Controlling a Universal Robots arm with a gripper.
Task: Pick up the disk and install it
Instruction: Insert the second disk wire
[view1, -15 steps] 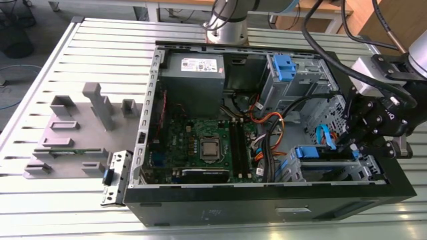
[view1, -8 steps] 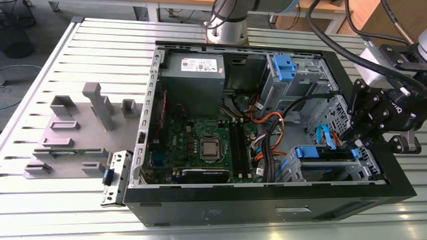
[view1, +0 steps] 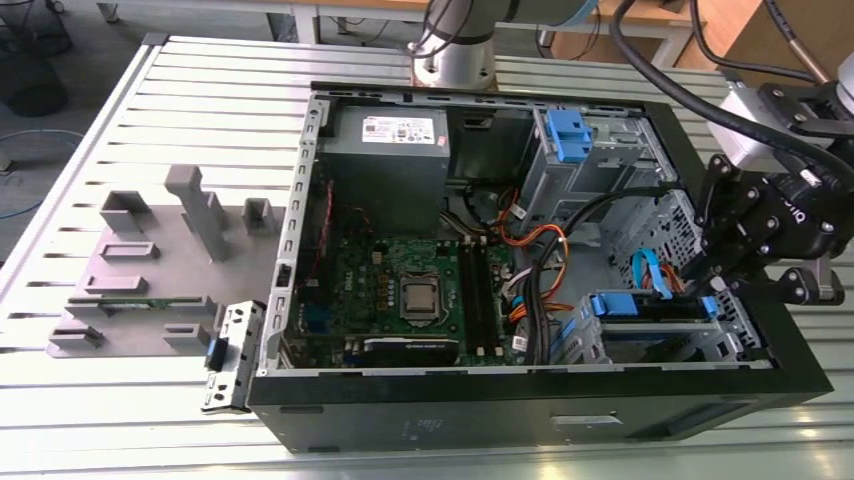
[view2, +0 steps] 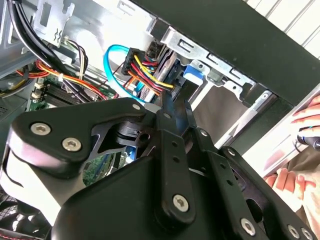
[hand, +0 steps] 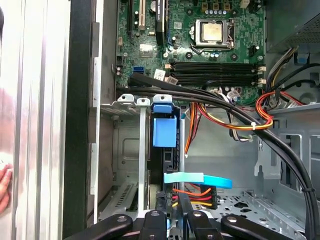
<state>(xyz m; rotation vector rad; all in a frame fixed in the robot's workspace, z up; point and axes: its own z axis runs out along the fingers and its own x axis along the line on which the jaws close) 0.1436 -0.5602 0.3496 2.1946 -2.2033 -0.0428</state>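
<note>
The disk (view1: 647, 305) stands on edge in the lower drive bay of the open computer case (view1: 534, 385), at the exterior view's right. Its blue plastic rail (hand: 164, 132) shows in the first wrist view, and a blue corner of it (view2: 192, 72) in the second. A light blue data cable (hand: 200, 178) and a plug with red, yellow and orange wires (view2: 145, 70) sit at the disk's near end. My gripper (view1: 707, 285) reaches down into the bay. Its two black fingers (hand: 184, 212) flank the disk's thin edge and stand a little apart, so the gripper (hand: 172, 207) is part open.
A thick black cable bundle (hand: 240, 117) crosses above the bay beside the motherboard (view1: 414, 290). The grey power supply (view1: 387, 140) and a second blue-latched bay (view1: 567, 135) sit at the case's back. A grey slotted fixture (view1: 147, 270) stands at the exterior view's left. A person's hand (view2: 300, 125) rests outside the case wall.
</note>
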